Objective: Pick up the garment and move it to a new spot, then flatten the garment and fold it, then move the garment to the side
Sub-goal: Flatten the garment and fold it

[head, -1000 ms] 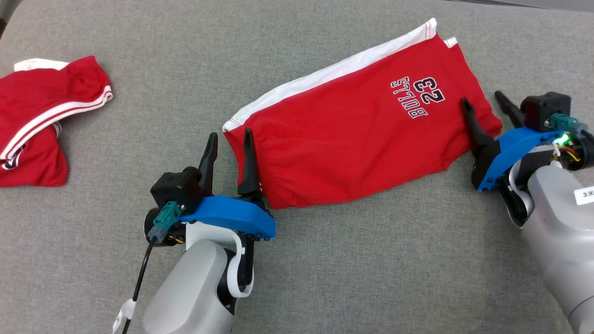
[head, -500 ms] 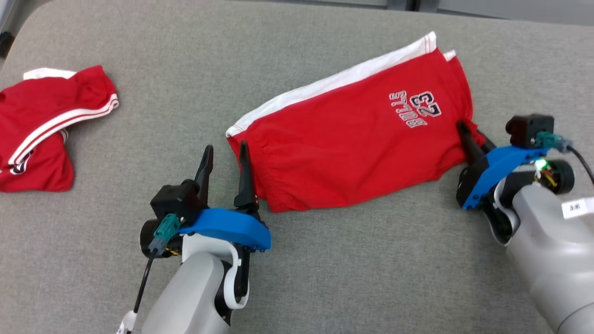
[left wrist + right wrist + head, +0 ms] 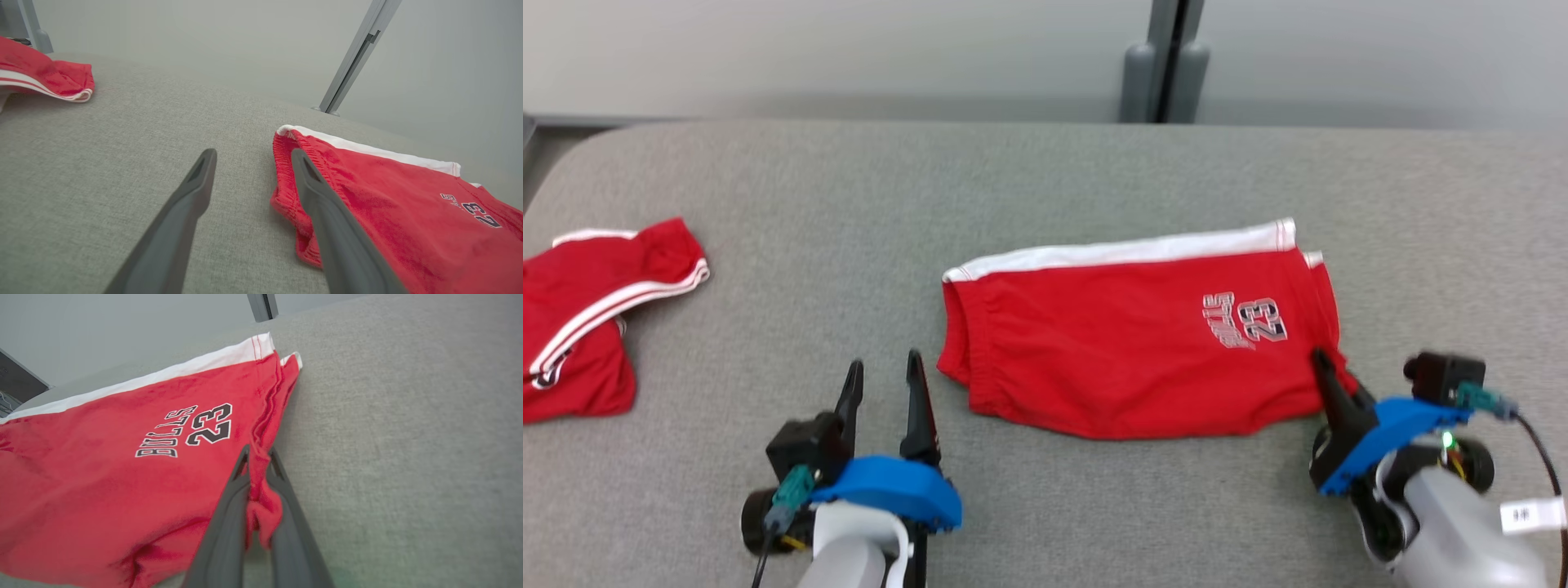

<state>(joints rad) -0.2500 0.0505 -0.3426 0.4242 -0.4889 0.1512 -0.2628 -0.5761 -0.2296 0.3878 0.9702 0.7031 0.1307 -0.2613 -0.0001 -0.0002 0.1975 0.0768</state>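
Observation:
The garment is a pair of red shorts with a white side stripe and "BULLS 23" print, lying folded flat on the grey table. My right gripper is shut on the shorts' near right hem corner. In the right wrist view a bunch of red cloth sits pinched between the fingers of the right gripper. My left gripper stands open just left of the waistband end and holds nothing. In the left wrist view the left gripper has its right finger beside the waistband of the garment.
A second red garment with white stripes lies crumpled at the table's left edge, also seen as a red garment at the far left of the left wrist view. A grey post stands behind the table's far edge.
My right gripper has shut on the shorts' hem corner. The head camera has tilted up, showing the wall behind. The left gripper now stands a little apart from the waistband, still open.

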